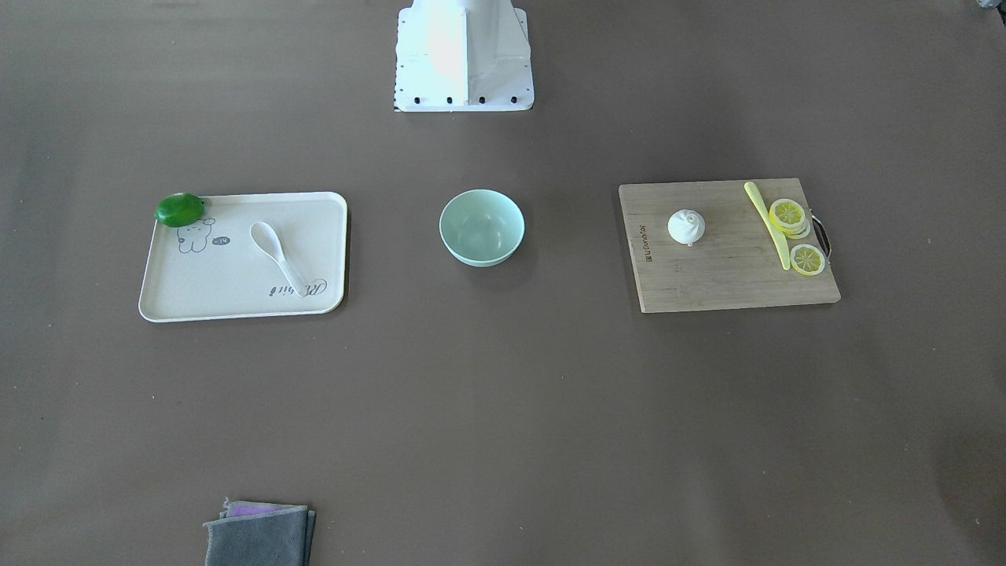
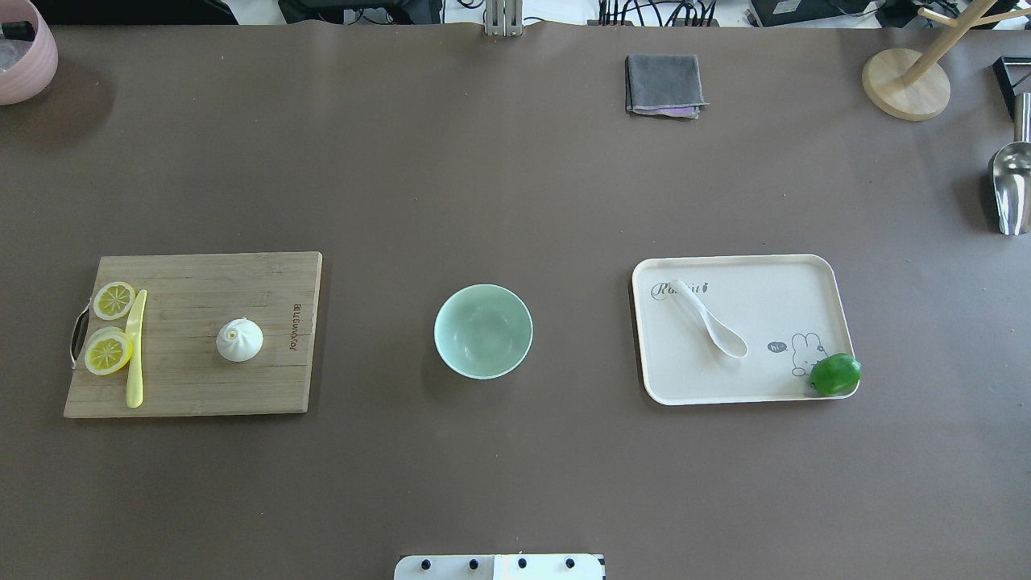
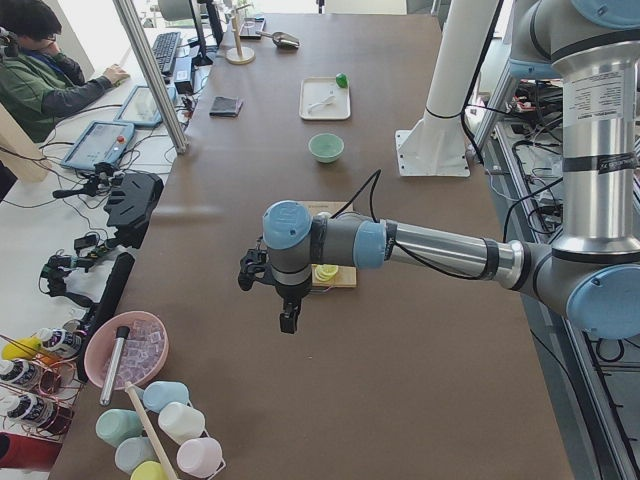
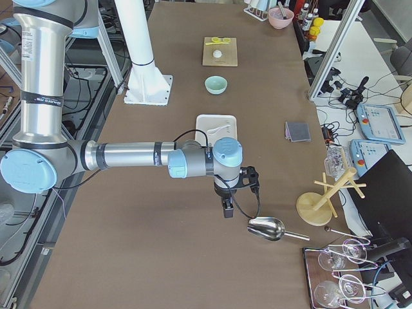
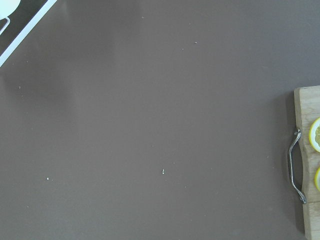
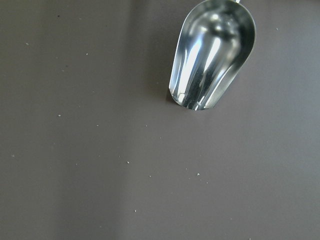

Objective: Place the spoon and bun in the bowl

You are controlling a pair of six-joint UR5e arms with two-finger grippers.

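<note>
The white spoon (image 2: 713,318) lies on a cream tray (image 2: 765,298) on the right of the overhead view. The white pleated bun (image 2: 239,339) sits on a wooden cutting board (image 2: 201,282) on the left. The mint-green bowl (image 2: 482,330) stands empty between them. My left gripper (image 3: 288,318) hangs over bare table beyond the board's handle end. My right gripper (image 4: 226,209) hangs over bare table beside a metal scoop (image 4: 267,227). Both grippers show only in the side views, so I cannot tell whether they are open or shut.
A green lime (image 2: 835,374) sits on the tray's corner. Lemon slices (image 2: 113,300) and a yellow-green knife (image 2: 135,354) lie on the board. A grey cloth (image 2: 663,84), a wooden stand (image 2: 906,80) and a pink bowl (image 2: 24,56) line the far edge.
</note>
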